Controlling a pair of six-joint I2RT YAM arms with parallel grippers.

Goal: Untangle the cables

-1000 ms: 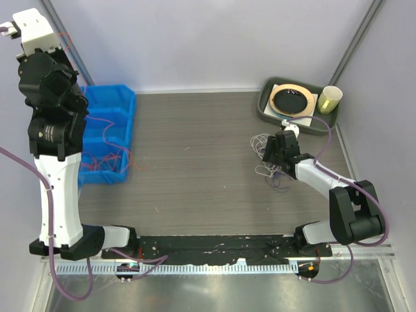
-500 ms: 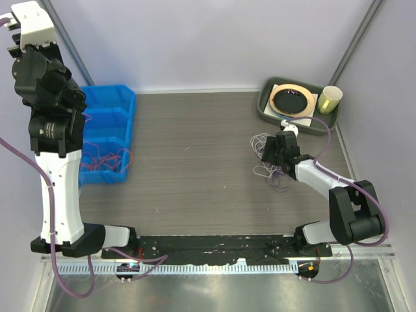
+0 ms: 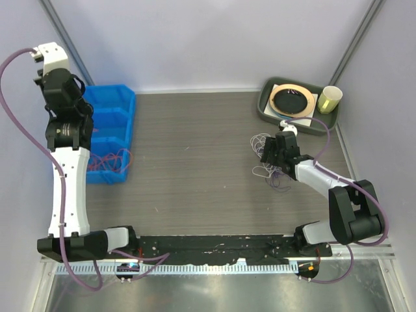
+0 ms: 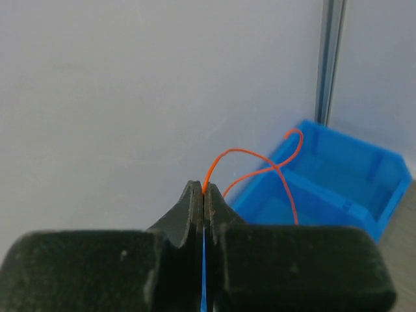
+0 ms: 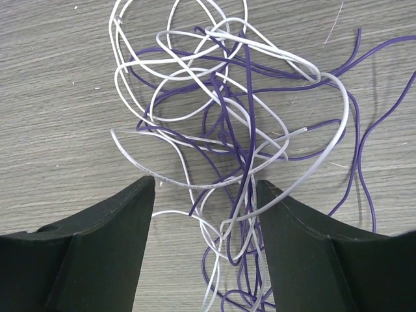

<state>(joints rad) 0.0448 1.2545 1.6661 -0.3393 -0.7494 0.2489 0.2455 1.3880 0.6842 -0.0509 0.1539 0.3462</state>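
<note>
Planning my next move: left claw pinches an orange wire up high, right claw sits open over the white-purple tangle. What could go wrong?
1. The left claw grips the orange wire only at its tips; more pull could slip it free or snag its loop on the blue bin.
2. The open right claw straddles several strands of the tangle; closing here would likely grab white and purple together and tighten it.

Thin white cables (image 5: 346,114) and purple cables (image 5: 249,149) lie looped through one another in a loose, flat tangle on the tabletop (image 5: 58,97). A thin orange cable (image 4: 240,151), pinched in the left claw (image 4: 203,195), arcs up and curls down toward the blue bin (image 4: 351,175).
</note>
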